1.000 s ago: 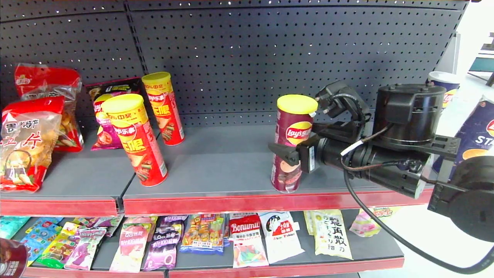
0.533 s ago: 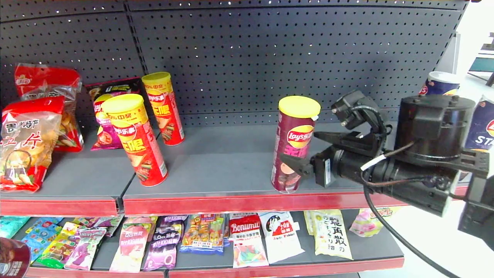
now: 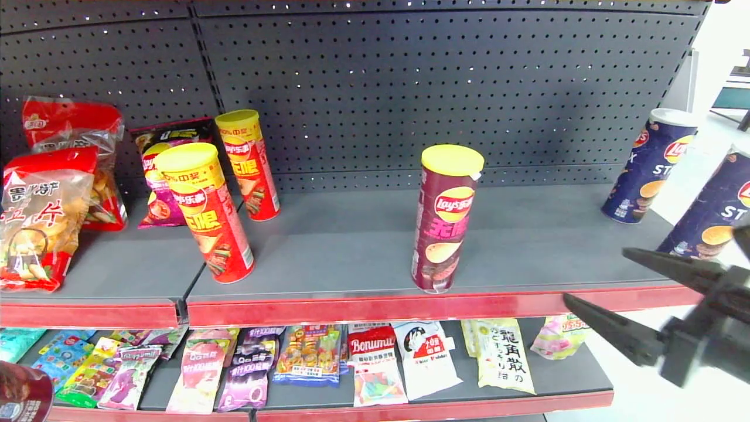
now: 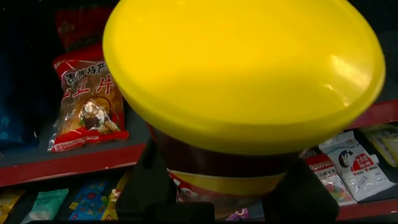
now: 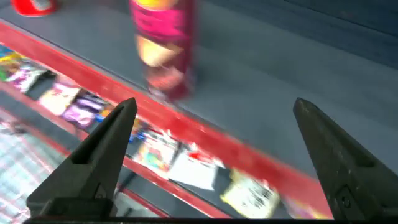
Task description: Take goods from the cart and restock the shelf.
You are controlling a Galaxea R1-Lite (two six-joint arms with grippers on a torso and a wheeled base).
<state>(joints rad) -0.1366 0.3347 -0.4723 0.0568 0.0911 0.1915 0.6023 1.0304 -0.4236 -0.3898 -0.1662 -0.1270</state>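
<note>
Head view, and there's the maroon can [image 3: 445, 218], yellow-topped, standing upright on the upper shelf [image 3: 340, 246], close behind the red front edge [image 3: 328, 309] and roughly mid-shelf. The right gripper [image 3: 595, 274] sits low and out to the right, in front of the shelf edge and well apart from that can, its two dark fingers [image 3: 609, 334] spread wide. The right wrist view agrees: the right gripper [image 5: 214, 102] has its fingers apart, and the maroon can [image 5: 165, 46] shows blurred beyond them on the grey shelf. Over to the left wrist view, where the left gripper [image 4: 224, 196] is clamped on a second can [image 4: 230, 171], a dark finger on either side of its dark red body and its big yellow lid [image 4: 242, 68] facing the camera. That second can [image 3: 20, 392] also peeks in at the bottom left corner of the head view, below the shelf front. On the upper shelf's left stand two red cans [image 3: 205, 217], one behind the other, with bags of chips [image 3: 41, 217] beside them; at the far right, two navy cans [image 3: 650, 167]. The lower shelf [image 3: 562, 369] carries a row of small packets [image 3: 375, 363].
</note>
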